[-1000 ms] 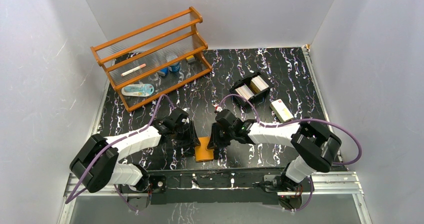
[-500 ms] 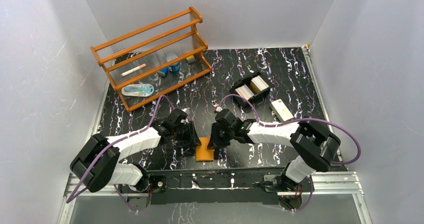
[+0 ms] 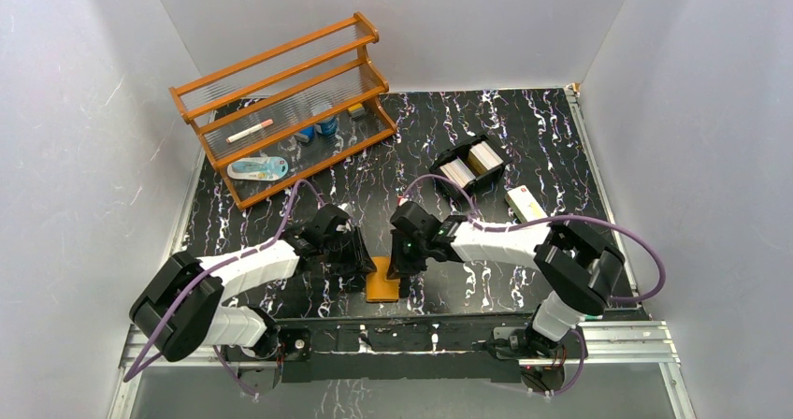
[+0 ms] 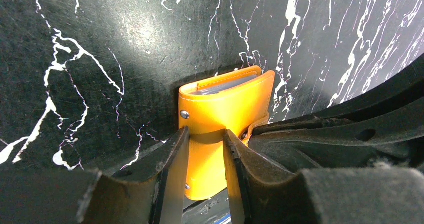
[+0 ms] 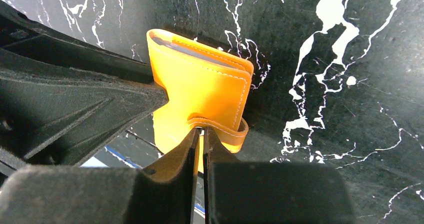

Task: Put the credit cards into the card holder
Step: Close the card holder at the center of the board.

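**Card holder (image 3: 382,283) at the near table edge, a gripper on each side**

Far left, at the back of the black marbled table (image 3: 524,129), I see an orange tiered rack (image 3: 281,110), well apart from the work.

Moving right, the left gripper (image 4: 206,134) reaches in low from the left. In its wrist view the jaws stand a narrow way apart, and the orange cover of the card holder shows in the gap between them. One finger lies across the holder's left edge and the other across the middle of its face. I cannot tell whether the tips press on the leather or only hover over it.

Centre: the card holder lies folded shut, just beside the table's near edge and between the two grippers. Grey edges show between its covers; I cannot tell whether these are sleeves or cards.

Right of centre, the right gripper (image 5: 200,134) meets the holder from the other side. Its jaws are drawn in to a thin slit, and they pinch the snap tab (image 5: 222,129) that wraps around the holder's edge.

Farther right and back, the credit cards (image 3: 458,172) stand in edge-on stacks in a black two-compartment tray (image 3: 438,167), well apart from the holder. A cream oblong box (image 3: 526,206) lies just right of the tray.
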Controlling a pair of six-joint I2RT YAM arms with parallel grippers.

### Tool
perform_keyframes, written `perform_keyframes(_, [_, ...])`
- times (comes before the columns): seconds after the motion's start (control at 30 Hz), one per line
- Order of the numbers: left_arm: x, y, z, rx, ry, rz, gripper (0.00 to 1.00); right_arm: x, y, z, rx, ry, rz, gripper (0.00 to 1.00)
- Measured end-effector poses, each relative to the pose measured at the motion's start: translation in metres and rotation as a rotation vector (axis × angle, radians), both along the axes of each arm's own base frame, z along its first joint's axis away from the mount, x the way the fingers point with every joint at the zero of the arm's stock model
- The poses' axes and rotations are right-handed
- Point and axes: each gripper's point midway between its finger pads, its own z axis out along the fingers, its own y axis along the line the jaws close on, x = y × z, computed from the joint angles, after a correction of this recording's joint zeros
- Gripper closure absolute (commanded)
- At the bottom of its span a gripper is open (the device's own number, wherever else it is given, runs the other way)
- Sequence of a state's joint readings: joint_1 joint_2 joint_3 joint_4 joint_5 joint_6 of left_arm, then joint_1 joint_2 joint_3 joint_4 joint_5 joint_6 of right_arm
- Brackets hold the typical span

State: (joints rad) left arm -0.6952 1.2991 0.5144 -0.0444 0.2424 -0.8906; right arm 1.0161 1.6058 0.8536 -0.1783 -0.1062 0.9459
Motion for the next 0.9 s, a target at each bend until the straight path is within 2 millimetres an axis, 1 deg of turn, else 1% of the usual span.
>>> perform_keyframes(0.17, [0.0,0.0,0.001,-0.013,-0.006,0.011,0.69,-0.001,0.002,-0.001,-0.094,-0.022,-0.002,0.86])
perform_keyframes(0.3, [0.0,0.001,0.001,-0.012,-0.006,0.012,0.68,-0.002,0.001,-0.005,-0.155,-0.033,-0.01,0.86])
perform_keyframes(0.47, [-0.002,0.002,0.004,-0.012,-0.006,0.018,0.61,-0.001,0.001,-0.005,-0.17,-0.032,-0.02,0.85])
perform_keyframes(0.6, [-0.009,0.008,0.006,0.009,0.005,0.015,0.5,0.0,0.002,0.001,-0.178,-0.059,-0.022,0.76])
perform_keyframes(0.67, [-0.011,0.012,0.011,0.024,-0.003,0.017,0.46,0.002,0.0,0.003,-0.187,-0.085,-0.025,0.69])
perform_keyframes(0.73, [-0.007,0.014,0.022,0.037,-0.024,0.022,0.45,0.005,-0.005,0.007,-0.206,-0.119,-0.036,0.63])
perform_keyframes(0.77, [-0.003,0.014,0.031,0.041,-0.042,0.024,0.44,0.009,-0.009,0.013,-0.209,-0.142,-0.048,0.58])
perform_keyframes(0.83, [0.005,0.012,0.053,0.036,-0.088,0.024,0.41,0.016,-0.012,0.033,-0.18,-0.198,-0.078,0.52])
perform_keyframes(0.87, [0.01,0.011,0.067,0.03,-0.117,0.026,0.38,0.02,-0.012,0.044,-0.154,-0.225,-0.088,0.49])
perform_keyframes(0.9, [0.015,0.01,0.082,0.02,-0.151,0.027,0.32,0.024,-0.012,0.063,-0.109,-0.267,-0.108,0.44])
